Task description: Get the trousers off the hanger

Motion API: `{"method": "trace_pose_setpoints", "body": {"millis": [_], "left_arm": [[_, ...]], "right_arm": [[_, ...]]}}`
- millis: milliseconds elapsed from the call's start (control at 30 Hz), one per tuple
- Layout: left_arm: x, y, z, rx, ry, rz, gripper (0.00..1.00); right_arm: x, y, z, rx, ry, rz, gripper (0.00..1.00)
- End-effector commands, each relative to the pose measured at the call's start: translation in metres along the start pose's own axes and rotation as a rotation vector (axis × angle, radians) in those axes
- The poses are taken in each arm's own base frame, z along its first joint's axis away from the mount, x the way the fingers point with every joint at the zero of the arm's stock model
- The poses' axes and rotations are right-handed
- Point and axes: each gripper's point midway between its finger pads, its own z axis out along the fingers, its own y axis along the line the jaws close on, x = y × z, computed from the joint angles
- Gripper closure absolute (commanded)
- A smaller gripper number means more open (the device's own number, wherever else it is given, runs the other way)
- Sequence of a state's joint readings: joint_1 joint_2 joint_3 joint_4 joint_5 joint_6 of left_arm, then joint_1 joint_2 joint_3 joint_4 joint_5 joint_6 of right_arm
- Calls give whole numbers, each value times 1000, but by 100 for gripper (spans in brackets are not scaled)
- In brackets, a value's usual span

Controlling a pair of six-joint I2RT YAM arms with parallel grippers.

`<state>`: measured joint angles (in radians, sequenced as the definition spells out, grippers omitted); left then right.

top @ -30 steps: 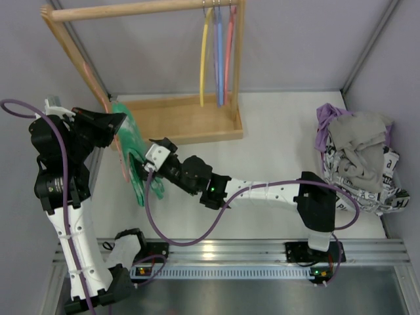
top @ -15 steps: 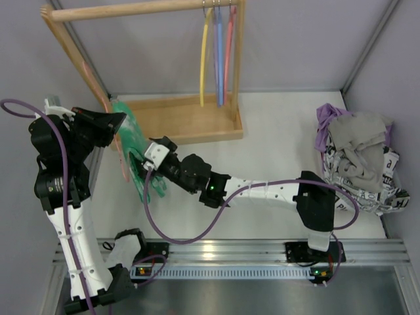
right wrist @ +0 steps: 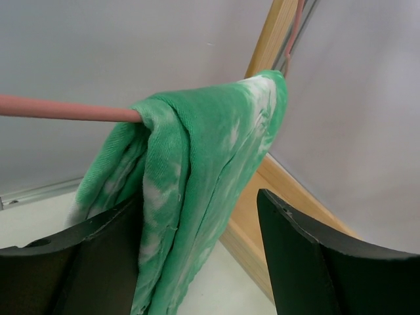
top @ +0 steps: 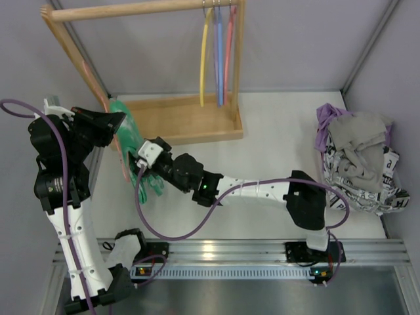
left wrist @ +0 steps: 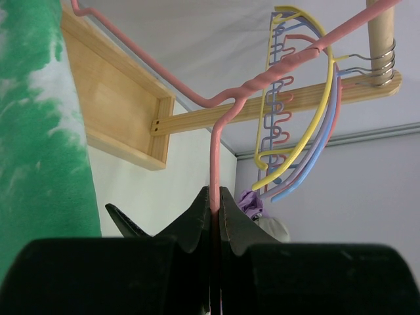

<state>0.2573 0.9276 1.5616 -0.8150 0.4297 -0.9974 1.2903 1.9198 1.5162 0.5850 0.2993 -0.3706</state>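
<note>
The green trousers (top: 128,131) with pale speckles hang folded over the bar of the thin pink hanger (top: 97,84), left of the wooden rack. My left gripper (top: 119,122) is shut on the hanger's pink wire (left wrist: 214,157) just below its twisted neck; the trousers (left wrist: 39,131) hang to the left in that view. My right gripper (top: 140,161) is open, its jaws standing either side of the hanging trousers (right wrist: 197,151). The left finger (right wrist: 98,249) touches the cloth and the right finger (right wrist: 295,249) stands apart. The pink bar (right wrist: 65,108) runs into the fold.
A wooden rack (top: 190,121) with a top rail stands at the back. Yellow, blue and red hangers (top: 216,52) hang from it. A pile of grey, purple and black-and-white clothes (top: 361,157) lies at the right. Grey walls enclose the table.
My right gripper has moved up and left, further onto the hanging trousers. The left arm and the hanger have stayed still.
</note>
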Motion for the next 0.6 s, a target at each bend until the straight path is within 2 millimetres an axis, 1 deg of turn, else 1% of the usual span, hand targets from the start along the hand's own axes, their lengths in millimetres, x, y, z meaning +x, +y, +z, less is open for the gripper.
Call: {"method": "trace_pose_setpoints", "body": {"millis": [0, 67, 133, 167, 200, 233, 267, 300, 333, 367, 400, 467, 500, 567], "left_arm": [[-18, -64, -25, 232, -89, 84, 100], [-16, -62, -24, 230, -81, 82, 100], [-16, -61, -23, 229, -77, 84, 100], [-15, -62, -24, 233, -74, 85, 100], [-15, -61, -23, 230, -72, 83, 100], [-14, -61, -23, 231, -69, 81, 100], [-13, -61, -23, 233, -64, 80, 100], [-13, -61, -23, 234, -63, 80, 100], [-12, -60, -23, 231, -60, 78, 100], [-11, -59, -23, 230, -57, 77, 100], [-11, -58, -22, 229, -55, 76, 100], [-9, -56, -22, 226, -51, 76, 100], [-9, -54, -20, 222, -47, 73, 100], [-7, -53, -20, 221, -44, 81, 100]], "right_arm": [[-15, -28, 11, 85, -39, 26, 33], [-17, -29, 12, 81, -46, 27, 35], [-18, -32, 13, 82, -48, 25, 40], [-18, -35, 13, 85, -48, 26, 48], [-22, -36, 12, 83, -52, 27, 53], [-24, -37, 11, 82, -58, 27, 65], [-25, -40, 11, 81, -60, 23, 73], [-30, -43, 9, 82, -66, 21, 80], [-33, -47, 9, 85, -71, 20, 93], [-36, -49, 8, 84, -75, 17, 99], [-45, -54, 6, 90, -88, 18, 100], [-56, -58, 3, 83, -100, 19, 100], [-67, -63, 0, 85, -112, 30, 100], [-82, -69, -2, 79, -119, 67, 100]]}}
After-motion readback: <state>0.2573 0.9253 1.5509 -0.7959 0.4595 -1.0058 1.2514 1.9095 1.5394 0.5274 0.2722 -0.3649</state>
